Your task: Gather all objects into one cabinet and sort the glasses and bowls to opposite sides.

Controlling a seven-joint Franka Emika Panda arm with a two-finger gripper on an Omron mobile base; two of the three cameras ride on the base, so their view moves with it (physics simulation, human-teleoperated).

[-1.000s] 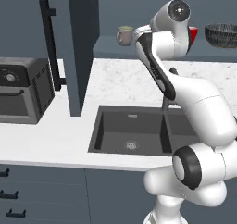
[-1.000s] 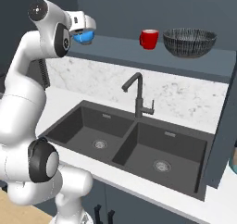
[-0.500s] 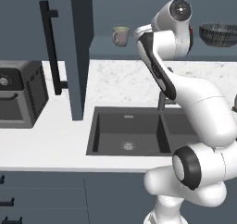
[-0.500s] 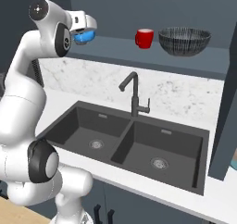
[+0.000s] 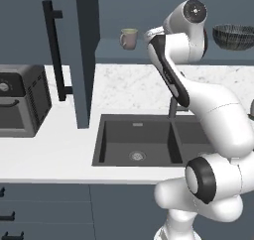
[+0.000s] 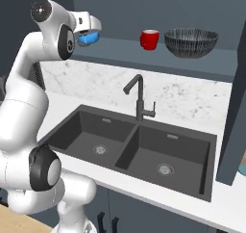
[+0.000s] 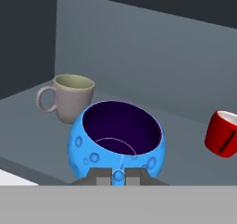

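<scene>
My gripper (image 7: 116, 176) is shut on the handle of the glossy blue mug (image 7: 118, 144), which it holds just above the front of the cabinet shelf (image 7: 41, 140). On the shelf beyond it, the beige mug (image 7: 71, 98) stands to the left and the red cup (image 7: 222, 133) to the right. From the right base view the gripper (image 6: 86, 33) and blue mug (image 6: 88, 38) hang at the shelf's left part. The red cup (image 6: 149, 39) and the dark mesh bowl (image 6: 191, 42) stand further right. The beige mug (image 5: 129, 38) and mesh bowl (image 5: 237, 35) sit on the shelf.
The cabinet's open door (image 5: 84, 50) with its black bar handle (image 5: 53, 50) hangs left of the shelf. Below are a double black sink (image 6: 134, 145) with a dark faucet (image 6: 139, 95), a toaster oven (image 5: 20, 102) at left, and a teal pot (image 6: 242, 164) at far right.
The whole picture has slid a little sideways, so the base has shifted slightly. The gripper still holds the blue mug at the same spot by the shelf.
</scene>
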